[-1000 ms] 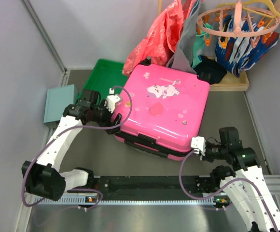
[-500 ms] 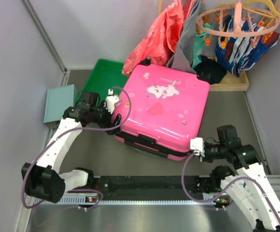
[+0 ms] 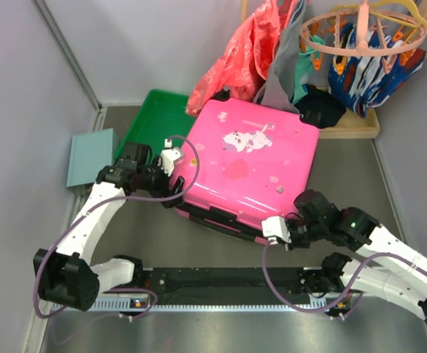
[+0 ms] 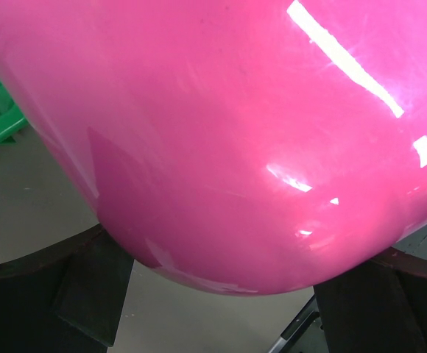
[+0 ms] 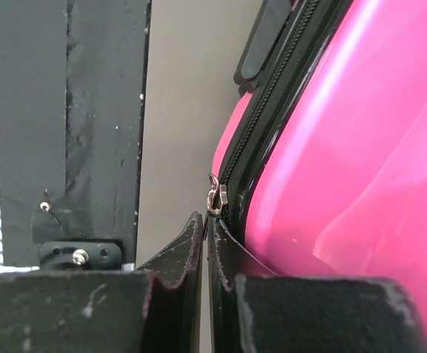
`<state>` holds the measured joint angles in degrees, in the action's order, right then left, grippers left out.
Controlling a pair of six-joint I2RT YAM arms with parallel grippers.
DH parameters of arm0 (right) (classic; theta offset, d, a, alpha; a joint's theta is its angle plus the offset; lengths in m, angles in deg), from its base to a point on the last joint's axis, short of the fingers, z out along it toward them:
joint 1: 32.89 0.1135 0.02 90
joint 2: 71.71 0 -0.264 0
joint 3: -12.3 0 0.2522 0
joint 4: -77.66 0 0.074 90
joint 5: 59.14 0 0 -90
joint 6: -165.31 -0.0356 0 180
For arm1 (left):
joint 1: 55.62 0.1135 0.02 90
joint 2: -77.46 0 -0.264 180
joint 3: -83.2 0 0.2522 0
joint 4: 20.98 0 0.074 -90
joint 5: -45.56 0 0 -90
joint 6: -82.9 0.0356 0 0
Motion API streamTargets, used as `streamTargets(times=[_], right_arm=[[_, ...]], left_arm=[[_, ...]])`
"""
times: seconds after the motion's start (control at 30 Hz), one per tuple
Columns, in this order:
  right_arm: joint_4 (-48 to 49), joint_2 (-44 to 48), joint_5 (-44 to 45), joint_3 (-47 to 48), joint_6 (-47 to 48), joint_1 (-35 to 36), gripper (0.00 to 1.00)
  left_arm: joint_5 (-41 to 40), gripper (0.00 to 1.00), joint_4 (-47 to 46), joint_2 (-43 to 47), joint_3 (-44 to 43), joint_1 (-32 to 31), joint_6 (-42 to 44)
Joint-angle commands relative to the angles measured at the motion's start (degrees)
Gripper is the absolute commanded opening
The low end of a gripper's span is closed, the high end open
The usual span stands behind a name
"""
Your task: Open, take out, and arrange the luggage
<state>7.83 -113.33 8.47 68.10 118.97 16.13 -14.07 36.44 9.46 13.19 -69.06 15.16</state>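
The right gripper (image 5: 206,220) has its fingers (image 5: 178,254) pressed almost together, and the small metal zipper pull (image 5: 213,197) sits right at their tips. Whether they actually pinch its tab I cannot tell, as the tips hide the join. From there the black zipper (image 5: 272,95) runs up along the seam of the luggage (image 3: 250,169), beside a black trim piece.

The left gripper (image 4: 246,279) is spread wide, one finger on either side of a rounded pink corner. The shell fills its camera, and contact cannot be confirmed.

In the overhead view the case lies flat on the grey table (image 3: 346,169) with its sticker side up. It touches or overlaps the green tray (image 3: 151,110) at its far-left corner, and hanging clothes (image 3: 250,44) crowd its far edge. A pale-teal box (image 3: 88,154) lies well to the left.

By my reading the task is barely begun: the lid is down, no lining shows and nothing has been taken out. Unzipping looks like the step in hand (with the left arm apparently bracing). Opening, emptying and arranging are all left to do.
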Motion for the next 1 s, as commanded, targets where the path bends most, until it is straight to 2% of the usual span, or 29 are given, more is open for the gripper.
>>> streamTargets(times=[0.0, 0.17, 0.43, 0.53, 0.7, 0.73, 0.83, 0.97], right_arm=[[16.68, 0.85, -3.37, 2.17, -9.63, 7.20, 0.00], [26.88, -5.54, 12.59, 0.41, -21.05, 18.56, 0.00], [41.20, -18.83, 21.24, 3.74, -34.41, 25.34, 0.00], [43.23, -22.52, 24.49, 6.03, -38.11, 26.48, 0.00], [47.28, -22.62, 33.19, 6.04, -43.47, 28.76, 0.00], [47.72, -22.88, 34.86, 6.03, -47.66, 29.03, 0.00], [48.95, -24.72, 39.70, 7.26, -52.44, 30.26, 0.00], [48.43, -31.83, 44.35, 13.48, -54.38, 32.54, 0.00]], left_arm=[[-2.33, 0.92, -43.22, -3.88, -1.85, -0.54, -8.11], [-1.90, 0.91, -43.22, -4.50, -1.76, -0.54, -8.64], [-1.19, 0.91, -43.13, -4.50, -1.76, -0.54, -9.08], [-1.37, 0.91, -43.22, -4.33, -1.58, -0.54, -9.16], [-1.54, 0.91, -43.13, -3.45, -0.88, -0.54, -8.29], [-1.37, 0.90, -43.22, -3.27, -0.88, -0.46, -8.20], [-1.36, 0.90, -42.26, -1.78, -1.14, -0.54, -8.46], [-2.24, 0.90, -39.10, 0.15, -1.32, -0.54, -8.81]])
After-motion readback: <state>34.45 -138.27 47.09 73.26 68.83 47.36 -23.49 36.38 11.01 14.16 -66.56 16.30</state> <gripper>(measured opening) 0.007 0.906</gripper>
